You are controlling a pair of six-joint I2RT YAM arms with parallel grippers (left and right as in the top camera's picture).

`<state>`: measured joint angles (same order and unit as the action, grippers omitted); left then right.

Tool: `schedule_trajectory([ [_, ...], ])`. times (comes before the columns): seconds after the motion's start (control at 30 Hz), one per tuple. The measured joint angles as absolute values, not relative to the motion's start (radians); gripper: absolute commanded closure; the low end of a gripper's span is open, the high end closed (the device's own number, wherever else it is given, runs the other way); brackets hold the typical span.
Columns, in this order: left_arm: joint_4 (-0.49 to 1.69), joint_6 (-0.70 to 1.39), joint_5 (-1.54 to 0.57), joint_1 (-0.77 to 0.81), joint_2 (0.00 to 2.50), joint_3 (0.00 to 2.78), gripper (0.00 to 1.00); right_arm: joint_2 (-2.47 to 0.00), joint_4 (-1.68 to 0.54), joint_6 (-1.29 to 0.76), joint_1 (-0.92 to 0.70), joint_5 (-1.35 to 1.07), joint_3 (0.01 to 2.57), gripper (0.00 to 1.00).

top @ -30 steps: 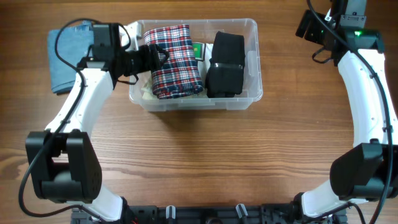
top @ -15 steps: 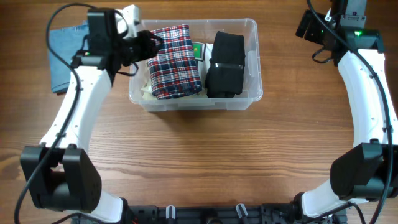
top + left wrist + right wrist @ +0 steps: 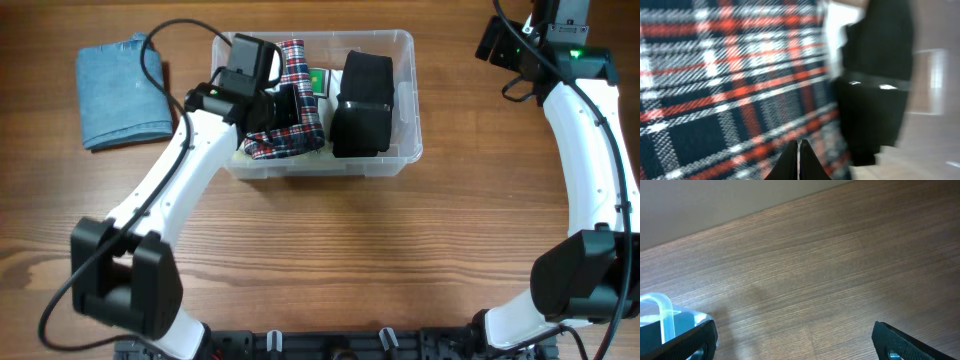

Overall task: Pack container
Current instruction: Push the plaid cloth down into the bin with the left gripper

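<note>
Left claw (image 3: 799,148) now over plaid garment (image 3: 715,75)

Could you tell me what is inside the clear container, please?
A folded plaid garment, a folded black garment, a small green item between them. The left gripper covers part of the plaid; anything beneath is hidden.

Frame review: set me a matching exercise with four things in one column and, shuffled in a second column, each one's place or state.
1. plaid garment
2. black garment
3. blue garment
4. right gripper

A. open, over bare table
B. on the table, outside the container
C. in the container, right part
D. in the container, under the left gripper

Pairs: 1-D, 2-C, 3-B, 4-A
</note>
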<state>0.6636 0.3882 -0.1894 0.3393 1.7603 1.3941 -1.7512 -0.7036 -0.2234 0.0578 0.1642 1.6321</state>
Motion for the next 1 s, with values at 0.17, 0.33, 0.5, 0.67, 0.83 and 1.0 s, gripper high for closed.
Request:
schedule_trajectory([
  [0.17, 0.709, 0.389, -0.097, 0.340, 1.801, 1.399, 0.96, -1.751, -0.704, -0.223, 0.058, 0.164, 1.633, 0.00],
  [0.33, 0.779, 0.388, -0.004, 0.339, 1.801, 1.409, 0.96, -1.751, -0.704, -0.223, 0.058, 0.164, 1.632, 0.00],
  [0.5, 0.799, 0.369, 0.035, 0.334, 1.801, 1.411, 0.95, -1.751, -0.704, -0.223, 0.058, 0.164, 1.633, 0.00],
  [0.67, 0.838, 0.318, 0.080, 0.333, 1.801, 1.413, 0.95, -1.751, -0.704, -0.223, 0.058, 0.164, 1.633, 0.00],
  [0.83, 0.850, 0.256, 0.135, 0.333, 1.800, 1.413, 0.92, -1.751, -0.704, -0.223, 0.058, 0.164, 1.633, 0.00],
  [1.0, 0.846, 0.239, 0.160, 0.333, 1.745, 1.415, 0.90, -1.751, -0.704, -0.223, 0.058, 0.164, 1.632, 0.00],
])
